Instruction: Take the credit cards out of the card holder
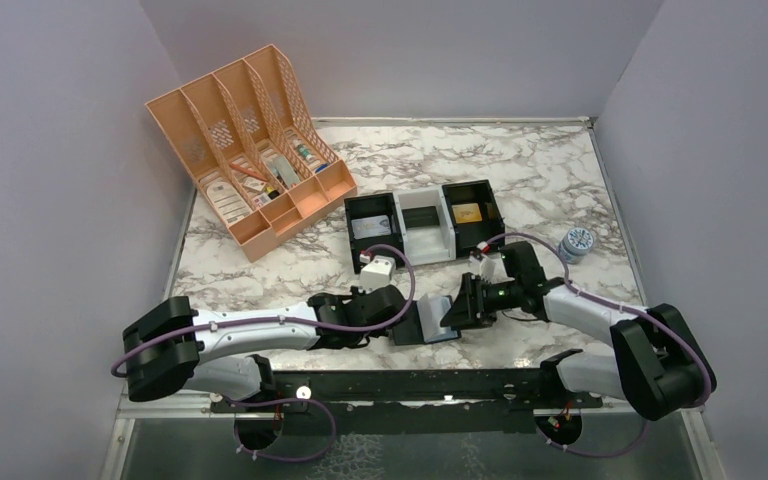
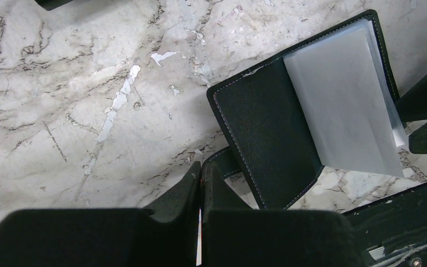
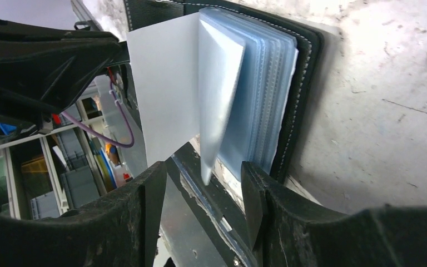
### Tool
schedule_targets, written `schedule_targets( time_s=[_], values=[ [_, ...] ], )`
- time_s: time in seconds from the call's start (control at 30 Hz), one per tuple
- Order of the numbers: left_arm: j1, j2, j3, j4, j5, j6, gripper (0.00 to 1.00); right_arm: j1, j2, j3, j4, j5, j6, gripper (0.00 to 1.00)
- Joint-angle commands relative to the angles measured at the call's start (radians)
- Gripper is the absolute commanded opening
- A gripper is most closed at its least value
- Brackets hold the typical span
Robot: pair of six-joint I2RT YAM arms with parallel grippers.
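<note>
The black card holder (image 1: pixel 438 322) lies open on the marble between my two grippers. In the left wrist view its black cover (image 2: pixel 267 133) faces up with pale plastic sleeves (image 2: pixel 344 100) fanned beside it. My left gripper (image 2: pixel 200 169) is shut, its tips at the snap tab (image 2: pixel 225 158); I cannot tell if they pin it. My right gripper (image 3: pixel 203 189) is open at the card holder's edge (image 3: pixel 306 67), and the loose tip of one translucent sleeve (image 3: pixel 217 111) hangs between its fingers without touching them. No credit card shows in the sleeves.
A black-and-white three-compartment tray (image 1: pixel 425 245) stands just beyond the card holder, with a grey flat piece (image 1: pixel 370 228) and a gold one (image 1: pixel 467 212) in its outer bins. A peach file organiser (image 1: pixel 250 150) sits back left. A small round jar (image 1: pixel 577 243) is at right.
</note>
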Motion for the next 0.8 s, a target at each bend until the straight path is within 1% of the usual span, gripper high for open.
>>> schedule_targets(
  time_s=[0.0, 0.07, 0.2, 0.37, 0.5, 0.57, 0.77],
  values=[
    [0.004, 0.015, 0.026, 0.002, 0.016, -0.01, 0.0, 0.017, 0.003, 0.004, 0.063, -0.042, 0.02, 0.53],
    [0.003, 0.019, 0.028, 0.002, 0.018, -0.009, 0.0, 0.019, -0.002, 0.011, 0.03, -0.019, 0.006, 0.53],
    [0.003, 0.016, 0.027, 0.002, 0.016, -0.011, 0.0, 0.018, -0.028, 0.045, -0.076, 0.115, -0.03, 0.53],
    [0.004, 0.013, 0.027, 0.001, 0.017, -0.003, 0.0, 0.019, -0.077, 0.075, -0.133, 0.164, -0.039, 0.55],
    [0.004, 0.013, 0.027, 0.003, 0.017, -0.009, 0.0, 0.019, -0.081, 0.07, -0.108, 0.11, -0.02, 0.55],
    [0.003, 0.015, 0.031, 0.002, 0.016, -0.008, 0.0, 0.019, -0.072, 0.052, -0.063, 0.067, -0.004, 0.54],
    [0.004, 0.025, 0.037, 0.003, 0.019, 0.0, 0.0, 0.035, -0.026, 0.029, -0.016, 0.047, -0.002, 0.54]
  ],
)
